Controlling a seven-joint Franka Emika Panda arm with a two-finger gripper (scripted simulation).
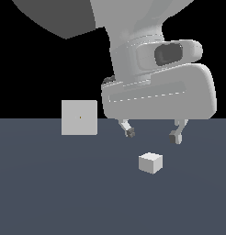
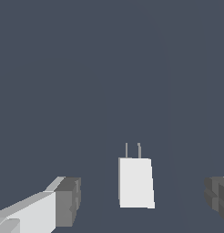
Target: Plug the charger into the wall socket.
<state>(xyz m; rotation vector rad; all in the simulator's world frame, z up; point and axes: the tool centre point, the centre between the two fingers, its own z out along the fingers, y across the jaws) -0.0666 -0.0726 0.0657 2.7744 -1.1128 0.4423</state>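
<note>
The gripper (image 1: 153, 134) hangs above the dark blue-grey floor (image 1: 50, 193) with its two fingers spread wide and nothing between them; in the exterior view the charger (image 1: 150, 163) sits on the floor below the gap, apart from both fingertips (image 1: 130, 132), with clear floor on every side of it; the wrist view shows the charger (image 2: 136, 182) as a pale block with two thin prongs (image 2: 132, 150) rising from one end, lying between the dark finger pads (image 2: 68, 202) with open floor on either side of its edges; the wall socket (image 1: 79, 117) stands upright on the exterior view's left, a flat light-grey square with a tiny dark dot at its centre, well apart from the charger; bare floor lies between the two; the socket's edges are free, and the arm's bulky wrist (image 1: 158, 87) sits to its right in that view
</note>
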